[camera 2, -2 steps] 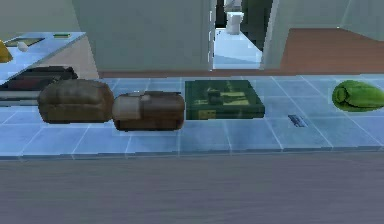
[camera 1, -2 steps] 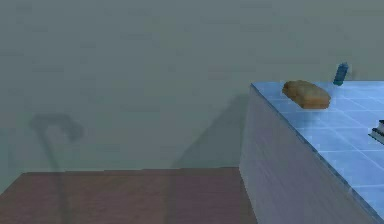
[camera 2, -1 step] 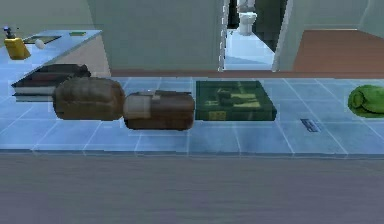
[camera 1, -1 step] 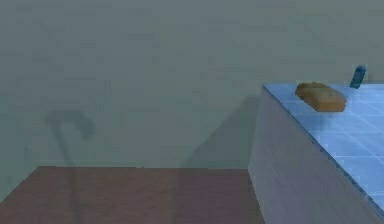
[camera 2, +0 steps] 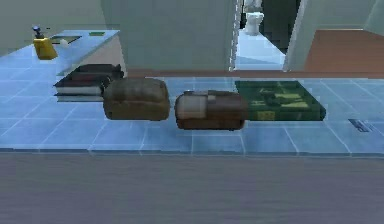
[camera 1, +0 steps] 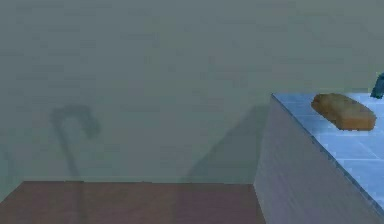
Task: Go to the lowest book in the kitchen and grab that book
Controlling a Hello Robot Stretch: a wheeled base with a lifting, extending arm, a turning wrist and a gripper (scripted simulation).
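Note:
On the blue tiled counter (camera 2: 200, 135) in the arm side view, a stack of dark books (camera 2: 88, 81) lies at the left. A flat green book (camera 2: 279, 101) lies at the right. Two brown bread loaves (camera 2: 137, 99) (camera 2: 210, 110) lie between them. In the forward view, a brown loaf (camera 1: 344, 110) rests on the counter (camera 1: 330, 150) at the right edge.
A yellow soap bottle (camera 2: 42, 46) stands on the far counter at the arm side view's left. An open doorway (camera 2: 265, 30) behind the counter leads to a room with a white toilet. A plain grey-green wall (camera 1: 140, 80) and reddish floor (camera 1: 130, 203) face the forward view.

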